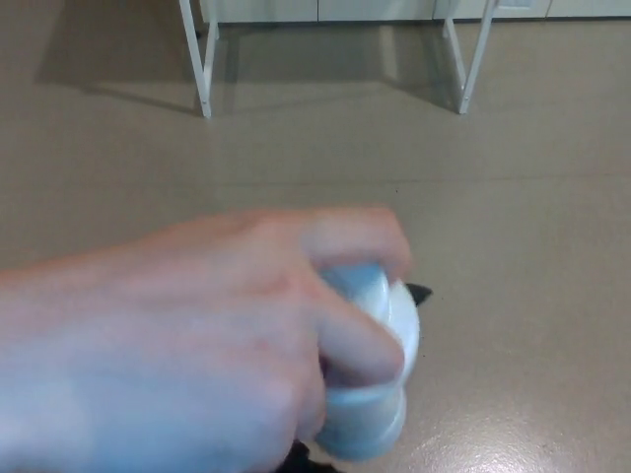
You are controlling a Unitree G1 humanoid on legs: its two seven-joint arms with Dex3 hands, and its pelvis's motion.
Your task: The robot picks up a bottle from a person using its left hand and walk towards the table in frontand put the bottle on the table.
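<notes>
A person's hand [197,335] wraps around a pale bottle [380,404], too blurry to see inside. Black bits of the robot's left hand [419,294] peek out just beside the bottle. I cannot tell if it holds anything.

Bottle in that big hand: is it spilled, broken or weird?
Nothing stands out. The bottle looks whole and is held in a person's hand, very close to the camera, so both are blurred. No spill shows on the floor.
</notes>
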